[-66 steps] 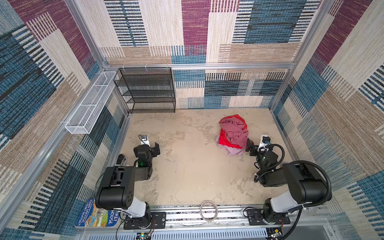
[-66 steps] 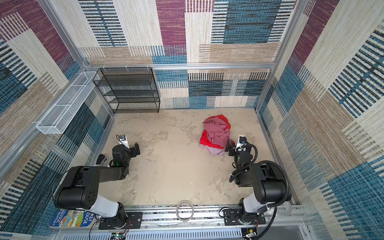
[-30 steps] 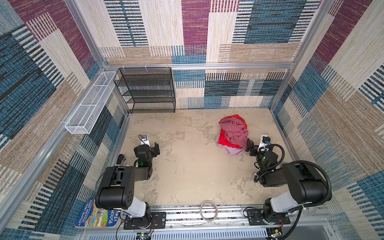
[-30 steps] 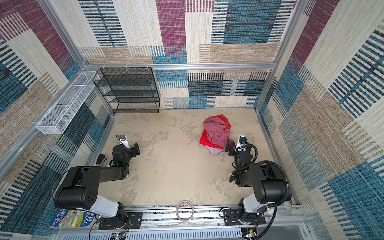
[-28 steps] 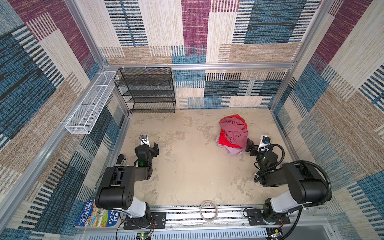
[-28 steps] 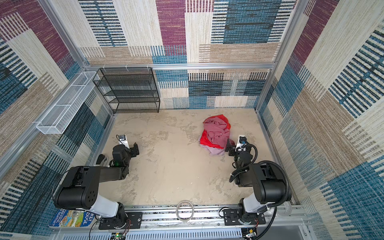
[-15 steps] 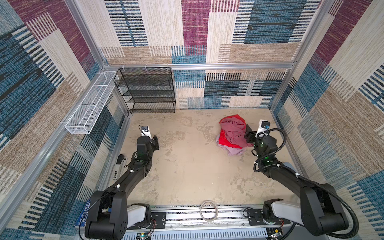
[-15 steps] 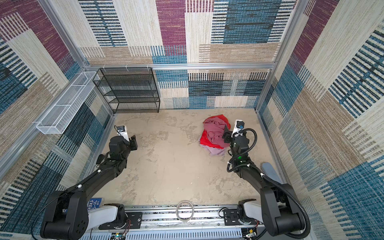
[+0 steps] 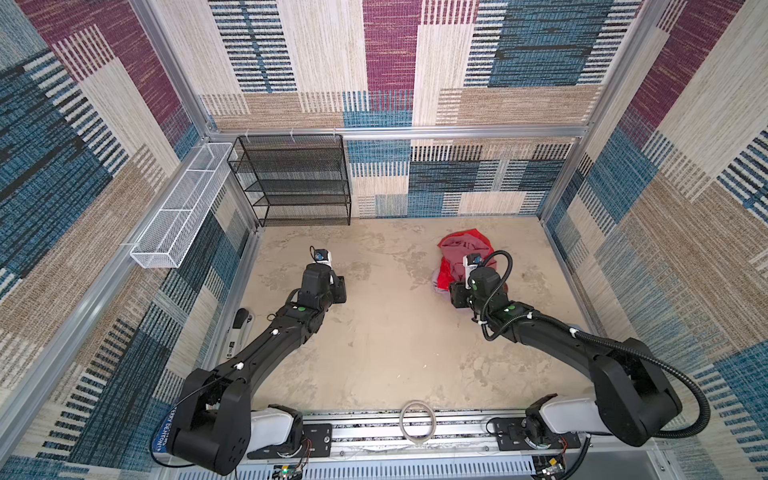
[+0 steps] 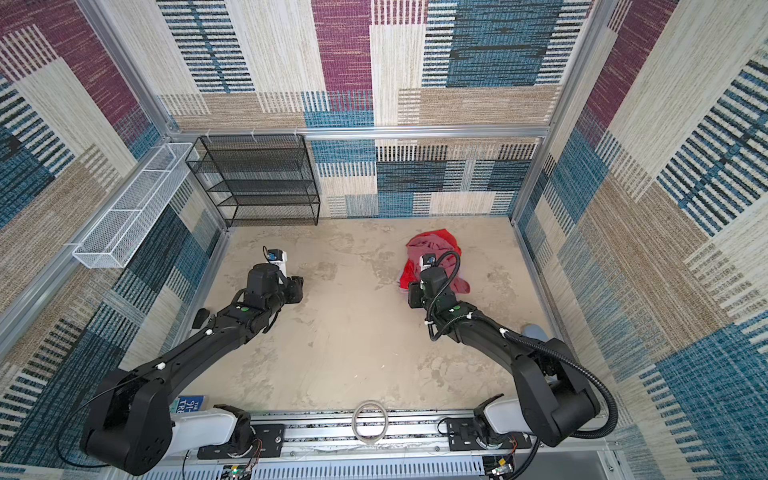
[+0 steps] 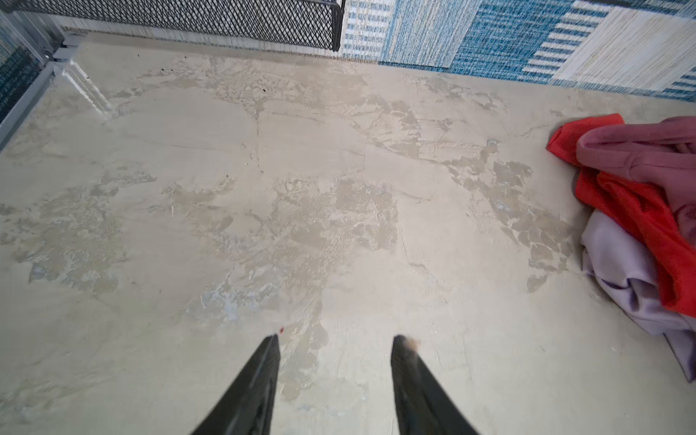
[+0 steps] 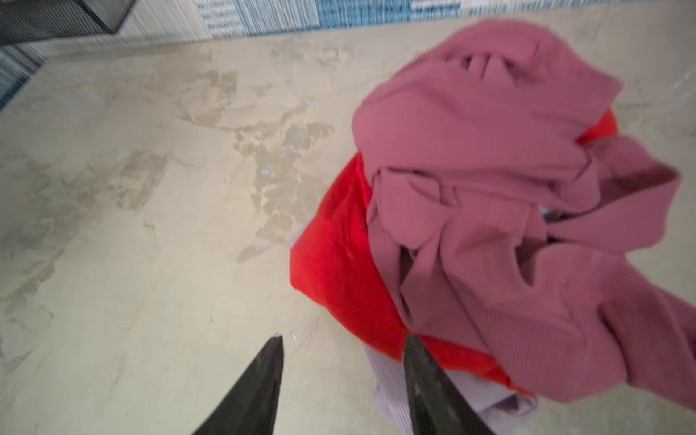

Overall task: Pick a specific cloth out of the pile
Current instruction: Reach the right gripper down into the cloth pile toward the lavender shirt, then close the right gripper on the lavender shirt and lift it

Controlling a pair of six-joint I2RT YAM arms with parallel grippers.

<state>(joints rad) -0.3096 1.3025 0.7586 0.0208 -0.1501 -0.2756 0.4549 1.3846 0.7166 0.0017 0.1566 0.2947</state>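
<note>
I see a mottled beige tabletop [image 9: 386, 357] carrying the pile [image 9: 455, 251] of cloths toward its far right, the pale lilac cloth [image 11: 617, 263] lying on it under the red cloth [image 11: 640, 211], and a black mesh rack [image 9: 297, 183] standing in its far left corner.

A pile [image 12: 470, 226] of cloths on a mottled beige surface [image 12: 132, 263], dusty rose cloth [image 12: 470, 124] crumpled on top, red cloth [image 12: 339, 263] beneath, pale lilac cloth [image 12: 386, 384] peeking out lowest, just beside two parted dark fingers [image 12: 263, 384]

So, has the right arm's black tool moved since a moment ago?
Yes. The right tool has swung leftward in a top view, from beside the heap of red, rose and lilac cloths to over its near edge.
</note>
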